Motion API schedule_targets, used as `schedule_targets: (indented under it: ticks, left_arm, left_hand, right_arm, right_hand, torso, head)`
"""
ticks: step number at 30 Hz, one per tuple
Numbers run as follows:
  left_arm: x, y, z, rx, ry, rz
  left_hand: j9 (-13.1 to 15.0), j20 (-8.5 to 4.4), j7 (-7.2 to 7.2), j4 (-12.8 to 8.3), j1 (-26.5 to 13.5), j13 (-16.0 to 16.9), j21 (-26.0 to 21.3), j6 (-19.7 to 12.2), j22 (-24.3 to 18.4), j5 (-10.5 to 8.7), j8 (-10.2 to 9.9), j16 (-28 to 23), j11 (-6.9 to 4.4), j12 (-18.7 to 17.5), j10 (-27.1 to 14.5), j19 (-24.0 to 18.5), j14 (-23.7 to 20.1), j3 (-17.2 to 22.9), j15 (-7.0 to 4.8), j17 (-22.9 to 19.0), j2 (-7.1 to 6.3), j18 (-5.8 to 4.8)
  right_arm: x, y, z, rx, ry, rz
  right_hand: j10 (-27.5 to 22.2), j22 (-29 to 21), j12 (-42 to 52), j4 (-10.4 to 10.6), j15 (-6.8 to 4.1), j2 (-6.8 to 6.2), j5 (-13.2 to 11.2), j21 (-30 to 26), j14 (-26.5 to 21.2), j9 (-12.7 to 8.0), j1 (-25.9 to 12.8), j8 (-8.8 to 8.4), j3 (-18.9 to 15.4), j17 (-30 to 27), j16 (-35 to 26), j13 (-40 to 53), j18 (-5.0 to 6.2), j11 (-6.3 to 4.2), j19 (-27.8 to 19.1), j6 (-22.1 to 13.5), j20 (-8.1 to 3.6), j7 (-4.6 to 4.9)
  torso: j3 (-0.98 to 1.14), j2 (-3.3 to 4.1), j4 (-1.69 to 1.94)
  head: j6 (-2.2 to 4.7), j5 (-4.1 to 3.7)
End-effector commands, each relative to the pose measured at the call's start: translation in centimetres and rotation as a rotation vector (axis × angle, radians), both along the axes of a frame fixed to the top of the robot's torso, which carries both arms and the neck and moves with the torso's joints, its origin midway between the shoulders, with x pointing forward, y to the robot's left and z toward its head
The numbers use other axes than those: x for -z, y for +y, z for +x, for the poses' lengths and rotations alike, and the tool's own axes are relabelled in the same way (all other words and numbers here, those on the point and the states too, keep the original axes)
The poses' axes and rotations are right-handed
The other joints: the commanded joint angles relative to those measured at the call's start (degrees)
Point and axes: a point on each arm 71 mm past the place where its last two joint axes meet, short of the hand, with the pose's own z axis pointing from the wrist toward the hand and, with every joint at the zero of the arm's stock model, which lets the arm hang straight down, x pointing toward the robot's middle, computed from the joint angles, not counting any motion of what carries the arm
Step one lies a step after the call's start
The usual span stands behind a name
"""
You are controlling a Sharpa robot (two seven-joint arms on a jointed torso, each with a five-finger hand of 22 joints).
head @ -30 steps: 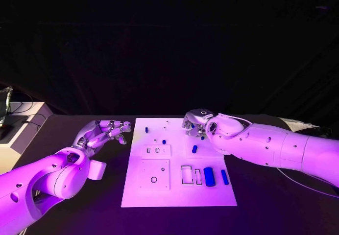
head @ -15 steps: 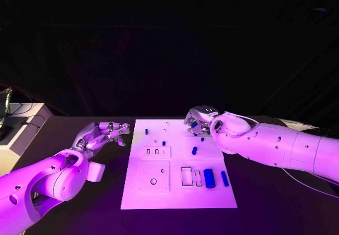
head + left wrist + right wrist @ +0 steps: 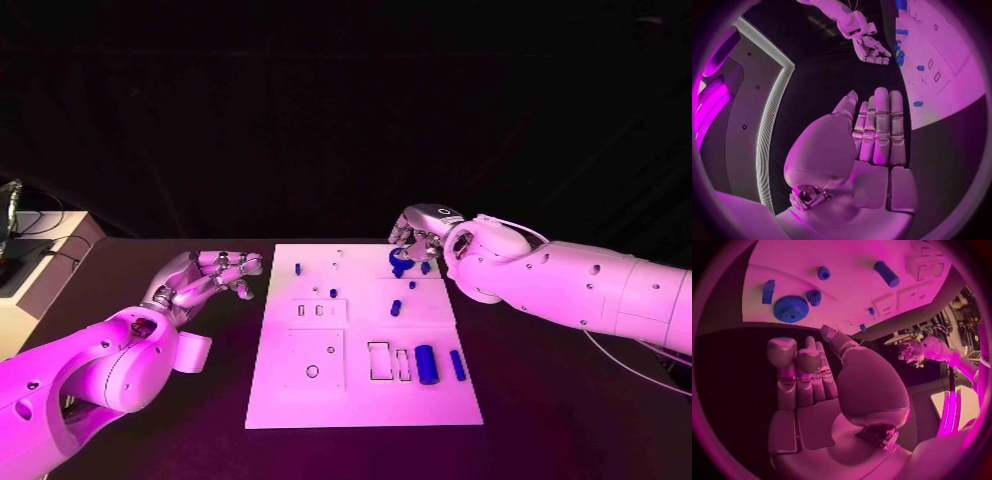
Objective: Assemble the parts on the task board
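Observation:
The white task board (image 3: 361,395) lies in the middle of the table. Near its far right corner sit a large blue gear (image 3: 400,264), a small gear (image 3: 814,296) and a blue block (image 3: 768,291). A thick blue cylinder (image 3: 426,358) and a thin blue piece (image 3: 459,363) lie at the right, beside rectangular slots. Small blue pegs (image 3: 297,268) stand further left. My right hand (image 3: 421,241) hovers by the far right corner, just beyond the large gear (image 3: 791,308), its fingers (image 3: 795,370) curled and holding nothing. My left hand (image 3: 216,273) is off the board's left edge, its fingers (image 3: 879,125) straight and empty.
A pale box (image 3: 43,255) stands at the table's far left edge. Bare black tabletop (image 3: 562,400) surrounds the board on both sides and in front.
My right hand has moved away to the right and farther back, off the board's corner, uncovering the large blue gear. The left hand has drawn back slightly.

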Motion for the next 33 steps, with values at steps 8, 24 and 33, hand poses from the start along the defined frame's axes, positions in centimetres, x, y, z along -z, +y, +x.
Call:
schedule_targets:
  ticks: [8, 24, 33]
  left_arm:
    - [0.0, -0.3, 0.0, 0.021, 0.001, -0.009]
    - [0.1, -0.4, 0.0, 0.024, 0.003, -0.012]
    - [0.1, -0.3, 0.0, 0.024, 0.005, -0.011]
  left_hand:
    - [-0.04, 0.07, -0.06, -0.11, 0.09, 0.07, 0.31, -0.42, 0.01, 0.02, -0.24, 0.32, -0.10, 0.10, -0.46, -0.28, -0.43, 0.35, 0.01, -0.05, 0.12, 0.81]
    - [-0.02, 0.10, -0.10, -0.04, 0.10, 0.08, 0.39, -0.44, -0.02, 0.03, -0.20, 0.40, -0.10, 0.12, -0.50, -0.32, -0.49, 0.49, 0.02, -0.18, 0.14, 0.83]
    - [-0.02, 0.10, -0.10, -0.04, 0.10, 0.08, 0.39, -0.44, -0.02, 0.03, -0.20, 0.40, -0.10, 0.12, -0.50, -0.32, -0.49, 0.49, 0.02, -0.18, 0.14, 0.83]
  right_arm:
    - [0.8, -0.7, 0.1, 0.044, 0.127, -0.030]
    - [1.4, 0.0, 0.1, 0.018, 0.139, -0.082]
    - [2.1, 0.1, 0.0, 0.010, 0.162, -0.113]
  right_hand:
    - [1.37, 1.18, 0.08, 0.55, -0.67, -0.31, -0.82, -0.81, 0.08, 0.03, 0.62, 0.07, 0.00, 0.21, -0.33, 0.11, 1.98, -0.32, 2.19, 0.05, -0.19, -0.08]
    - [3.29, 3.72, 0.14, -1.13, -1.08, 0.82, -4.01, -0.42, 0.02, 0.01, 2.94, 0.08, 0.93, 1.05, -0.62, 0.22, 1.16, -0.88, 2.13, 0.05, -0.65, -0.20]
    - [6.21, 5.22, 0.12, -2.85, -1.70, 2.00, -4.52, 0.39, 0.05, 0.04, 4.66, 0.08, 1.83, 1.58, -0.81, 0.26, 0.56, -1.75, 2.17, 1.81, -1.23, -0.64]
  torso:
    - [-0.13, 0.06, 0.23]
    - [-0.21, 0.04, 0.55]
    - [-0.17, 0.08, 0.54]
  head:
    - [-0.06, -0.43]
    - [-0.33, -0.67]
    - [-0.52, -0.61]
